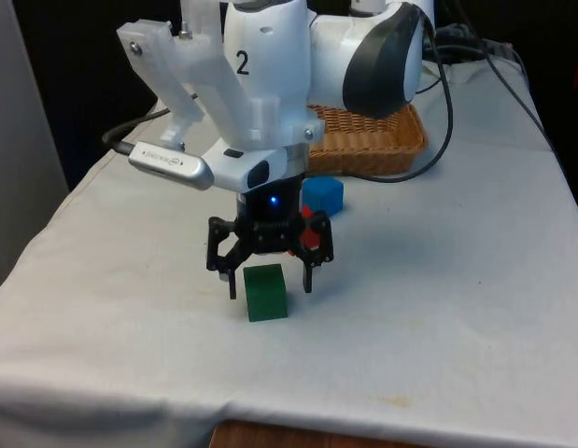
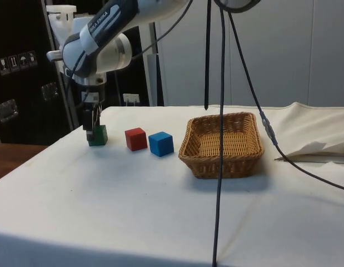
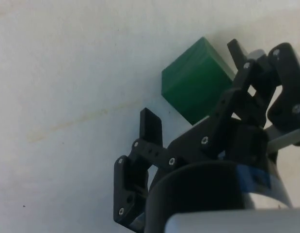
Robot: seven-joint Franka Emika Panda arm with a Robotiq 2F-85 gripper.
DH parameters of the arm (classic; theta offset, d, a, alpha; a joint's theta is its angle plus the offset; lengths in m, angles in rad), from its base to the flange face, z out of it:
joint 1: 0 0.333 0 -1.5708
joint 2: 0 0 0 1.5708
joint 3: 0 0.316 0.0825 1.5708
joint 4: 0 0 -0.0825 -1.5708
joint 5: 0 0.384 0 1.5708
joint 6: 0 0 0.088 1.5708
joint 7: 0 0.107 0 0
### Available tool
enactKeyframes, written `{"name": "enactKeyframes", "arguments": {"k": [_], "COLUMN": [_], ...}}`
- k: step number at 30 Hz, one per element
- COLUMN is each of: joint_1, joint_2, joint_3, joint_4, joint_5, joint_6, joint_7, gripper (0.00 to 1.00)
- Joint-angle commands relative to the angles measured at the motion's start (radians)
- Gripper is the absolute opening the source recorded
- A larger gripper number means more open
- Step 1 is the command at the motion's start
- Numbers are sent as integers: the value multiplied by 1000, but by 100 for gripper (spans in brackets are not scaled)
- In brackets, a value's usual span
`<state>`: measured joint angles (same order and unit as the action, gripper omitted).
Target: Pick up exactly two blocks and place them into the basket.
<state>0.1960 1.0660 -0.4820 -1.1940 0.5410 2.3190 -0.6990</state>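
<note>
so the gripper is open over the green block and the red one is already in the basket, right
Not quite. The gripper is indeed open over the green block, but the red block is not in the basket. The side view shows it on the cloth between the green block and the blue block, and the basket holds no blocks.
</note>
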Motion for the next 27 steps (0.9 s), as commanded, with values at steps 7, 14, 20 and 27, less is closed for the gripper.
{"name": "enactKeyframes", "arguments": {"k": [7,14,20,27], "joint_1": [-2,-1,1,1], "joint_2": [6,4,2,-2], "joint_3": [1,0,0,-3], "joint_4": [8,5,3,3], "joint_5": [1,1,1,0], "joint_6": [-2,-1,-1,-4], "joint_7": [-2,-1,0,3], "gripper": [100,58,0,1]}}
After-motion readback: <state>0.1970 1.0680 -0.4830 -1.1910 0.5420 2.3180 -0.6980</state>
